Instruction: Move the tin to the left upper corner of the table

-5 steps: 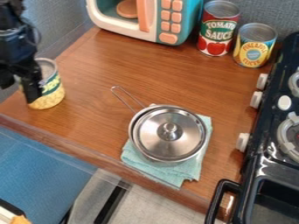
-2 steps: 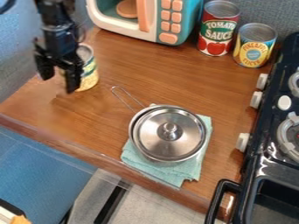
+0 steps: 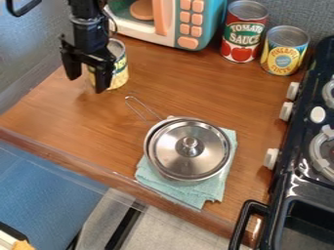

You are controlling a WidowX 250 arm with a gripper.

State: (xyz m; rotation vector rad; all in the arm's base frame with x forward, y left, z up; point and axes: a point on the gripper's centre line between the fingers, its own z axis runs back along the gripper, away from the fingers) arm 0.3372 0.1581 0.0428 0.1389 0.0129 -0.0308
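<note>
The black two-fingered end effector, spread open, is apparently pushing the yellow-labelled metal can, just behind its nearer finger, up the brown wooden counter, closer to the target corner.

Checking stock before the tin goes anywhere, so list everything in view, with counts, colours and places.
Tin: one, silver with yellow label, upper left, behind the gripper
Cans: two, silver with red-and-green and yellow-and-blue labels, upper right
Toy microwave: one, teal, white and orange, top edge
Lidded pot: one, silver, on the cloth
Cloth: one, light teal, lower middle
Stove: one, black, right edge
Table: one, brown, beneath these
Panelling: grey-blue, behind the table
Blue surface: one, below the table's edge
Arm: one, black, from upper left
Gripper: one, black, fingers apart, beside the tin
</note>
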